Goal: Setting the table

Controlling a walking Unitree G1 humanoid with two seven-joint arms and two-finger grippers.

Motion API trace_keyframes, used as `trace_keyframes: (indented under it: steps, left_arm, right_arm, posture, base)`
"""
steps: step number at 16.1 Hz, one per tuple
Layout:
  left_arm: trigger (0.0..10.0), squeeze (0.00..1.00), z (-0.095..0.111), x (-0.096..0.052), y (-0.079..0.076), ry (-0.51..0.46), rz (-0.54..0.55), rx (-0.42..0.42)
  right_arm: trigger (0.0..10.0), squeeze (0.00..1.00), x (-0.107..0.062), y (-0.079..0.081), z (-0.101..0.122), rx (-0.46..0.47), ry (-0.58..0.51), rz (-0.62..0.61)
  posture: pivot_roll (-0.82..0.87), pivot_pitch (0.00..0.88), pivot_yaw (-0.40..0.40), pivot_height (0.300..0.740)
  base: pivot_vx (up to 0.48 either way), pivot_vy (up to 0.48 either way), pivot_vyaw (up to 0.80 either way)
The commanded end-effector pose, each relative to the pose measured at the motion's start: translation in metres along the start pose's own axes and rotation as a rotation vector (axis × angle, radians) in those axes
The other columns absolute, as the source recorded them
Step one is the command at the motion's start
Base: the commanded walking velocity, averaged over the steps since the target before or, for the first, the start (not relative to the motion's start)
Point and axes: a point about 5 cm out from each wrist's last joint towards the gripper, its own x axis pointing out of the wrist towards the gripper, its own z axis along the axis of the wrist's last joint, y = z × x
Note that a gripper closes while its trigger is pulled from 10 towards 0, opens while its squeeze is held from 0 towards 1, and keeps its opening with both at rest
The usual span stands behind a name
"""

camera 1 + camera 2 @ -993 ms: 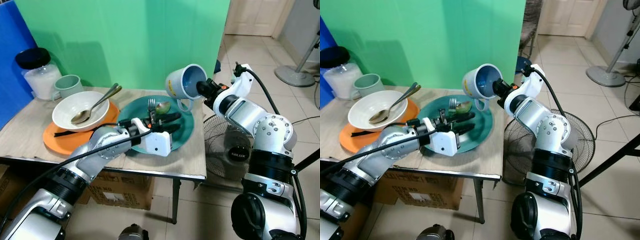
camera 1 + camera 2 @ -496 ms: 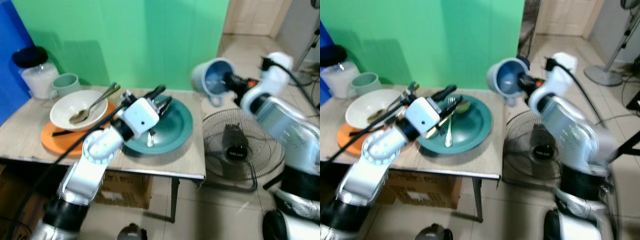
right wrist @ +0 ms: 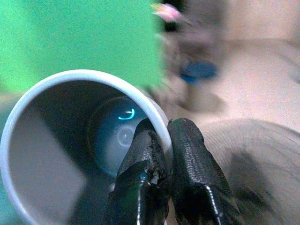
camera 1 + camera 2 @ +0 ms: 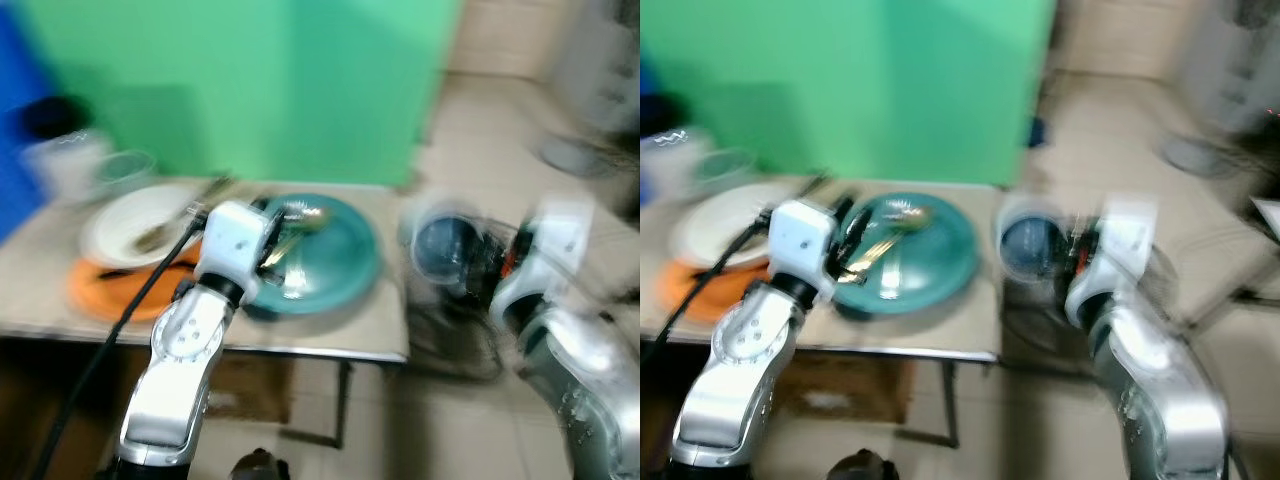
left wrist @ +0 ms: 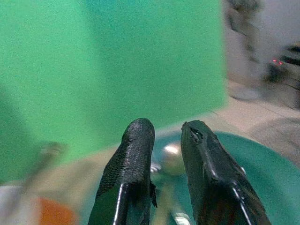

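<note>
The eye views are blurred by motion. A teal plate lies on the table with a fork and spoon on it. My left gripper hangs over the plate's left rim, its fingers slightly open with nothing between them. The grey-blue mug is tipped on its side in the air off the table's right edge. My right gripper is shut on the mug's rim, one finger inside and one outside.
A white bowl with a spoon sits on an orange plate at the table's left. A pale green cup and a black-lidded jar stand behind. A green screen backs the table.
The picture has turned blurry with camera motion. My right arm has brought the mug lower, beside the table's right edge. My left gripper has drawn back toward the teal plate's left rim.
</note>
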Motion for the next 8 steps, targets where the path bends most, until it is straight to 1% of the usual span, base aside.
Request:
trace_keyframes:
  steps: [1, 2, 4, 5, 6, 8]
  left_arm:
    - [10.0, 0.0, 0.005, 0.001, -0.005, -0.015, 0.001, -0.037]
    - [10.0, 0.0, 0.006, 0.002, -0.005, 0.003, -0.001, -0.013]
    - [10.0, 0.0, 0.007, 0.005, -0.003, 0.008, -0.009, 0.015]
    - [10.0, 0.0, 0.008, 0.006, -0.001, 0.021, -0.007, 0.013]
    - [10.0, 0.0, 0.007, 0.005, 0.0, 0.045, -0.031, 0.016]
    - [10.0, 0.0, 0.006, 0.003, -0.003, 0.061, -0.061, 0.022]
  right_arm:
    - [10.0, 0.0, -0.004, -0.001, 0.023, -0.024, -0.124, -0.044]
    - [10.0, 0.0, -0.005, -0.002, 0.025, -0.008, -0.129, -0.062]
    - [10.0, 0.0, -0.004, -0.001, 0.026, -0.017, -0.127, -0.04]
    - [10.0, 0.0, -0.005, -0.001, 0.022, -0.017, -0.135, -0.046]
    - [10.0, 0.0, -0.006, -0.002, 0.015, -0.041, -0.118, -0.073]
    - [10.0, 0.0, -0.006, -0.004, 0.011, -0.047, -0.101, -0.113]
  posture:
    - [0.1, 0.0, -0.001, 0.727]
    - [0.09, 0.0, 0.012, 0.727]
    - [0.1, 0.0, 0.011, 0.727]
    - [0.1, 0.0, 0.01, 0.727]
    - [0.09, 0.0, 0.017, 0.727]
    - [0.09, 0.0, 0.017, 0.727]
  base:
    - [0.0, 0.0, -0.8]
    - [0.0, 0.0, -0.8]
    - [0.0, 0.0, -0.8]
    - [0.0, 0.0, -0.8]
    - [0.0, 0.0, -0.8]
    - [0.0, 0.0, -0.8]
